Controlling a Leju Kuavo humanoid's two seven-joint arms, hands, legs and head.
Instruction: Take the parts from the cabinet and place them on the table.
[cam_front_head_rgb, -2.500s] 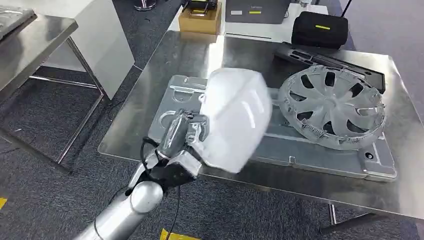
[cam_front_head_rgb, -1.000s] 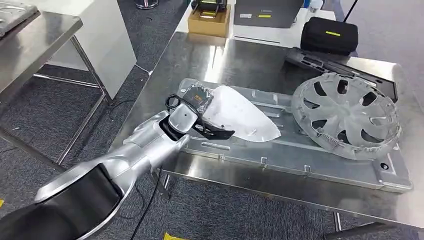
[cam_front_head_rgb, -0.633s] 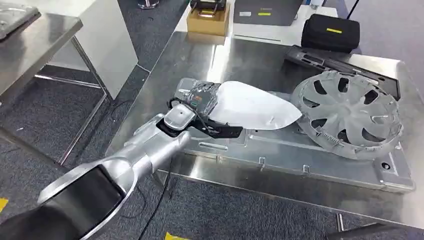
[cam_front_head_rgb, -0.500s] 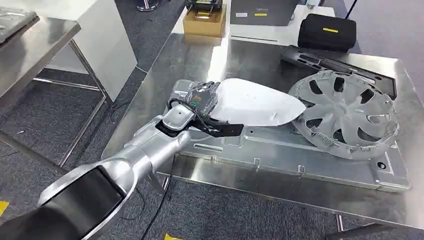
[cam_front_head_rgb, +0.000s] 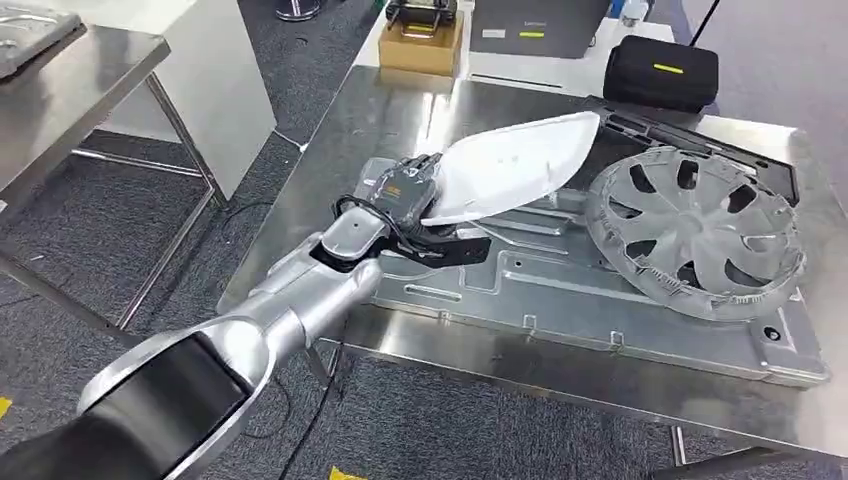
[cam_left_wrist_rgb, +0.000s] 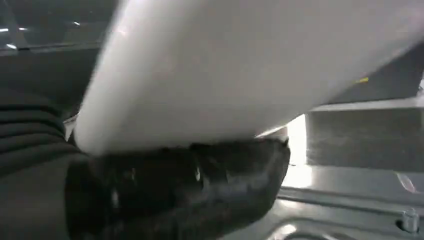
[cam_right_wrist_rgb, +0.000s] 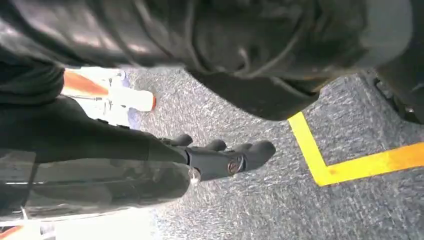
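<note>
Left hand (cam_front_head_rgb: 408, 190) grips white shell part (cam_front_head_rgb: 515, 165) at its near end, tilted above metal panel (cam_front_head_rgb: 600, 300).

Glossy white plastic cover (cam_front_head_rgb: 515, 160), matt grey hubcap (cam_front_head_rgb: 695, 232), polished steel table (cam_front_head_rgb: 330, 170).

A: Colours on the table (cam_front_head_rgb: 330, 160)?
B: Bare brushed steel, shiny. The flat panel (cam_front_head_rgb: 600, 300) on it is pale silver-grey, the wheel cover (cam_front_head_rgb: 695, 232) a duller grey with dark slots between the vanes.
A: The held part?
B: White shell (cam_front_head_rgb: 510, 165), plain; white in the left wrist view too (cam_left_wrist_rgb: 250, 65). The left hand (cam_front_head_rgb: 410, 195) is dark grey with an orange spot.
A: Further back?
B: Black case (cam_front_head_rgb: 660, 72) with a yellow stripe, tan cardboard box (cam_front_head_rgb: 420, 45). Floor (cam_right_wrist_rgb: 280, 200): speckled grey carpet, yellow tape line.
</note>
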